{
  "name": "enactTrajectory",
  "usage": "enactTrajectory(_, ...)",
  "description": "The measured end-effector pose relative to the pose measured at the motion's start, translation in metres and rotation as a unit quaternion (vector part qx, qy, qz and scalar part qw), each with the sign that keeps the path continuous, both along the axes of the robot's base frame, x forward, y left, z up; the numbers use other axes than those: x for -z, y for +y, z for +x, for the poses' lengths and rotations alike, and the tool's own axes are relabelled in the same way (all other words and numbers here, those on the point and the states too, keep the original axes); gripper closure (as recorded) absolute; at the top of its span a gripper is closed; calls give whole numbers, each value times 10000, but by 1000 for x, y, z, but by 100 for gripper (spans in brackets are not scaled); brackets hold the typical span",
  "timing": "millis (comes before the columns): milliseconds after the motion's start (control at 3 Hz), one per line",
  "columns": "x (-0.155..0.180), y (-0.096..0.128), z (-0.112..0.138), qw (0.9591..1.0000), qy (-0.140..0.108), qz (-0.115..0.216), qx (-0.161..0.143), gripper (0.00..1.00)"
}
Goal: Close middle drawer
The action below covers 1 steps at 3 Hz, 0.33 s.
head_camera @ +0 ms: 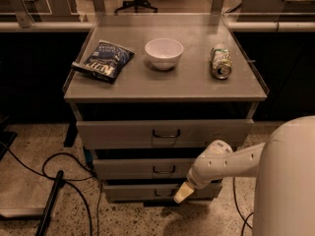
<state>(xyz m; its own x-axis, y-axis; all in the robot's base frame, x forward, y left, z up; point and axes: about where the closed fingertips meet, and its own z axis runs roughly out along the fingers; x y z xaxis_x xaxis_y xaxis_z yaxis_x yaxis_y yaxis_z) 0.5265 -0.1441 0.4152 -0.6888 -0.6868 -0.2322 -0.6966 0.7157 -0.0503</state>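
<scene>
tool [183, 193] below desk [187, 82] front edge, right of centre; grip state: we cannot tell | middle drawer [142, 168] looks nearly in | risk: tool sits low, so we may shove the lowest drawer [138, 191] instead
</scene>
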Motion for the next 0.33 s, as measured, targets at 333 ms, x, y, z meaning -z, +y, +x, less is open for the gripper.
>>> enactTrajectory(333, 0, 0, 0, 10000, 0, 0, 0, 0)
